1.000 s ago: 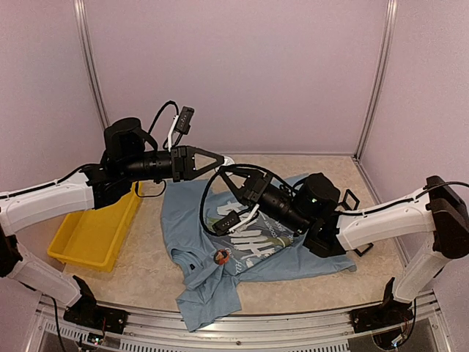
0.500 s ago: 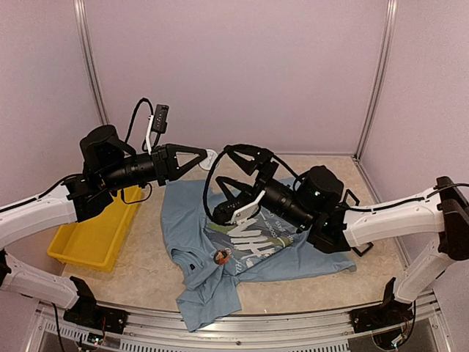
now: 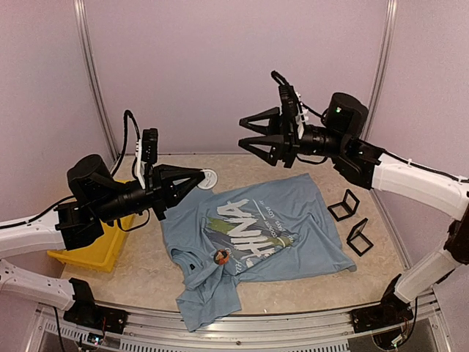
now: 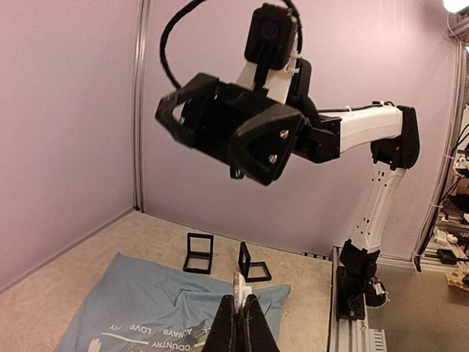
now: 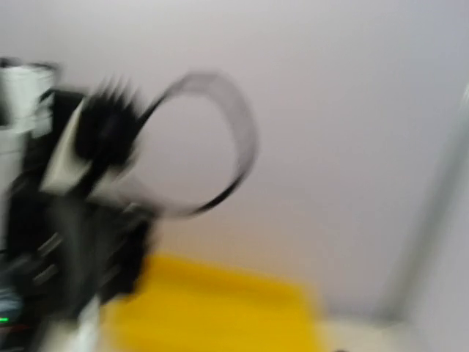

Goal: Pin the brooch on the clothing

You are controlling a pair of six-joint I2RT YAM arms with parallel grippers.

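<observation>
The clothing (image 3: 293, 235), a light blue T-shirt with white "CHINA" lettering, lies spread on the table and also shows in the left wrist view (image 4: 139, 304). A small round orange-and-dark brooch (image 3: 220, 256) sits on the shirt near the collar. My left gripper (image 3: 199, 178) hovers over the shirt's far left corner. It is shut on a thin white disc (image 3: 208, 178), seen edge-on between the fingers (image 4: 239, 287). My right gripper (image 3: 242, 133) hangs high above the shirt's far edge, open and empty. The right wrist view is blurred and its fingers do not show.
A yellow bin (image 3: 95, 238) stands on the left beside the left arm. Two small black open frames (image 3: 343, 207) (image 3: 359, 236) stand right of the shirt, also in the left wrist view (image 4: 198, 253) (image 4: 253, 264). Walls enclose the table on three sides.
My right arm has risen from near my left gripper to high at the back, its jaws closing. My left arm has pulled back to the left, still holding the white disc.
</observation>
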